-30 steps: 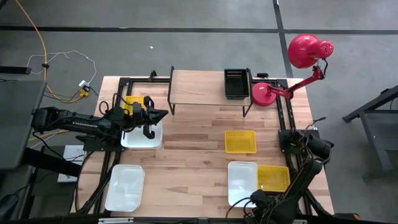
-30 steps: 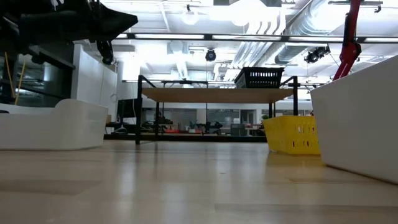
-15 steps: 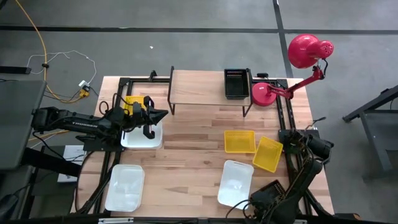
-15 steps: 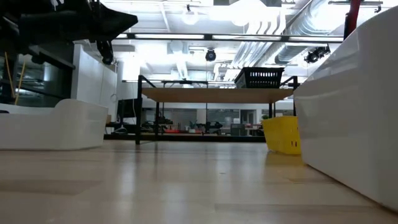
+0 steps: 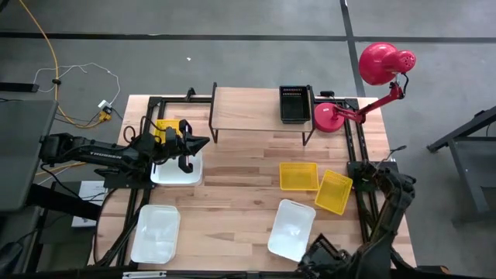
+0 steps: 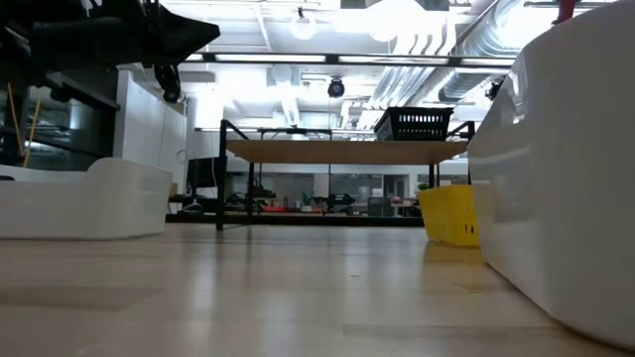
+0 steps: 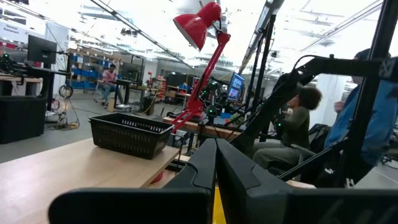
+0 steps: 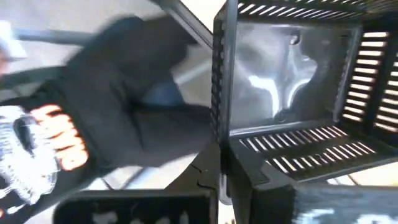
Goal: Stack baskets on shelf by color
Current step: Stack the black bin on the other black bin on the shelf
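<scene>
My right gripper (image 5: 311, 249) is raised at the table's near right, shut on a black basket beside a white basket (image 5: 291, 229) that lies askew; that basket looms at the right of the low view (image 6: 566, 169). My left gripper (image 5: 198, 143) is shut and hovers above another white basket (image 5: 177, 170), touching nothing. A third white basket (image 5: 156, 232) rests near left. Two yellow baskets (image 5: 299, 176) (image 5: 334, 191) lie right of centre, and one more (image 5: 165, 126) is under the left arm. Another black basket (image 5: 295, 103) stands on the shelf (image 5: 248, 108). My right gripper is shut on the first black basket's rim by a corner (image 8: 219, 144). The fingers themselves hide where they meet it. Its black slotted walls fill the right wrist view. That basket is lifted off the table.
A red lamp (image 5: 333, 116) stands on the table right of the shelf, its head (image 5: 380, 62) beyond the far right corner. Bare wood lies between the shelf and the baskets at mid-table. A person in a black hoodie (image 8: 93, 118) shows in the right wrist view.
The white basket near the right gripper has turned clockwise and shifted toward the near left. The yellow basket beside it has slid toward the far edge, turning askew, and now lies by the other yellow basket. My right gripper has moved toward the table's left.
</scene>
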`<action>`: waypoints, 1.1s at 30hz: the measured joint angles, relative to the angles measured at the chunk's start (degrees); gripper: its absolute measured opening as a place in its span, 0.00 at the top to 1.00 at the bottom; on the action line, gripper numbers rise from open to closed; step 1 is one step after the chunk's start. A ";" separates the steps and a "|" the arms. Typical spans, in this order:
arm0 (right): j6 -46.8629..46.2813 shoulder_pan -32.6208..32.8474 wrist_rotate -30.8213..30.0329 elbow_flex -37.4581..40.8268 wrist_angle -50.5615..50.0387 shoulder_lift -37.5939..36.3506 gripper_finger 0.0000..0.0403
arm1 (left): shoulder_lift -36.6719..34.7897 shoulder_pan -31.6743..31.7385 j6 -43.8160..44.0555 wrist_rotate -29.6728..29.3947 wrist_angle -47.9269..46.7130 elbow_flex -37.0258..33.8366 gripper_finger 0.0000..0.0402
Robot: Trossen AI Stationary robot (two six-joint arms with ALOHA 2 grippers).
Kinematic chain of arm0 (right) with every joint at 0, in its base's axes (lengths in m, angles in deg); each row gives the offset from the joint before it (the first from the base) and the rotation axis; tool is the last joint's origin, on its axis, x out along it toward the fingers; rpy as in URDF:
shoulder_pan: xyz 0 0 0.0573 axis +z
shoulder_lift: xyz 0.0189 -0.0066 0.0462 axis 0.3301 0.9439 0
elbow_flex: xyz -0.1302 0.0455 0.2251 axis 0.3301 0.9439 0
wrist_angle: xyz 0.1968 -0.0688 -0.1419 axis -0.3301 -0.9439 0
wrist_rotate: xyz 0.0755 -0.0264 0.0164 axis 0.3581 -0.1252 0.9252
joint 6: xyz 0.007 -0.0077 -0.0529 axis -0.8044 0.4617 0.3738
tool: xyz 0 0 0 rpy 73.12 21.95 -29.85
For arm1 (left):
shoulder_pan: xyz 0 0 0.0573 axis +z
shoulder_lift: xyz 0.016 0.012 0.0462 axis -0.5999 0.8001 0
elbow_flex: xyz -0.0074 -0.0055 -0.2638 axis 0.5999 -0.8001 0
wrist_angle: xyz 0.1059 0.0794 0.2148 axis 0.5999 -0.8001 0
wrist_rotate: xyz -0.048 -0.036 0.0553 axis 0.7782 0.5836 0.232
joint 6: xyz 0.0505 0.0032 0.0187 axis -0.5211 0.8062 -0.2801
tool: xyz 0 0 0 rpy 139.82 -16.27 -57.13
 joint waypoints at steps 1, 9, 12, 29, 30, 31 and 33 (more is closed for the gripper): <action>1.51 -0.06 -1.69 -2.16 -1.65 0.00 1.00 | 0.00 0.00 -0.01 0.00 0.00 0.00 1.00; 32.71 -3.30 -16.94 -15.22 -8.36 -0.02 1.00 | 0.00 0.00 -0.01 0.00 0.00 0.00 1.00; 52.58 -6.27 -20.87 -17.24 -8.90 -0.11 1.00 | 0.00 0.00 -0.01 0.00 0.00 0.00 1.00; 107.51 -35.08 -30.67 -15.84 -17.54 -2.51 1.00 | 0.00 -0.04 3.11 0.78 -1.84 0.00 1.00; 107.88 -36.90 -30.63 -15.84 -17.55 -2.66 1.00 | 0.00 -0.01 3.55 1.00 -1.97 0.00 1.00; 108.59 -38.60 -30.25 -15.84 -17.53 -2.72 1.00 | -0.02 -0.03 3.99 1.29 -2.19 0.00 1.00; 110.26 -41.82 -28.63 -15.84 -17.54 -2.82 1.00 | -0.02 -0.02 4.49 2.52 -3.25 0.00 1.00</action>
